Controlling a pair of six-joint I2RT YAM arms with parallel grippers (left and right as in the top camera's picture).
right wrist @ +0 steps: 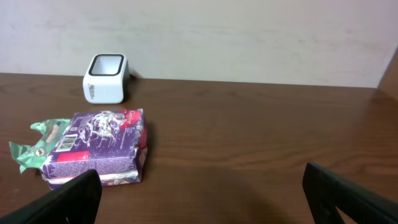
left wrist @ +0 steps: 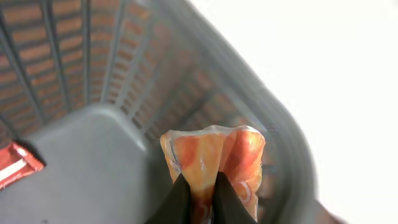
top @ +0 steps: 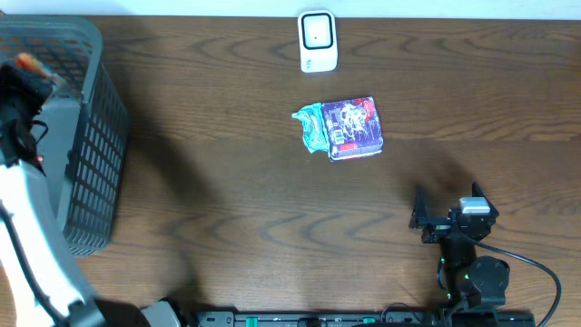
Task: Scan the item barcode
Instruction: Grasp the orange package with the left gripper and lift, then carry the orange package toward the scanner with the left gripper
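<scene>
Left wrist view: my left gripper [left wrist: 198, 186] is closed down, with its two dark fingers [left wrist: 177, 199] pinched almost together on the lower edge of an orange packet [left wrist: 211, 152]. The packet stands upright above the fingertips, its glossy film creased and folded at the top. I hold it above the grey basket [left wrist: 93, 62], with the slatted wall behind it and the rim curving past on the right. A red item [left wrist: 15, 163] lies on the basket floor at the lower left, apart from the packet; I cannot tell what it is.

In the overhead view the basket sits at the far left edge of the wooden table [top: 227, 182], and my left arm reaches over it. The packet appears there only as a small orange patch at the arm's end.

My right gripper [right wrist: 205, 202] is spread fully wide and holds nothing. In the right wrist view one finger [right wrist: 68, 199] sits at each lower corner, with bare table between them. This gripper is held above the near right of the table, well apart from everything else.

The white scanner [top: 317, 41] stands at the far edge, near the centre. A purple package [top: 354, 127] lies flat in front of it, with a crumpled green packet [top: 311, 127] touching its left side.
</scene>
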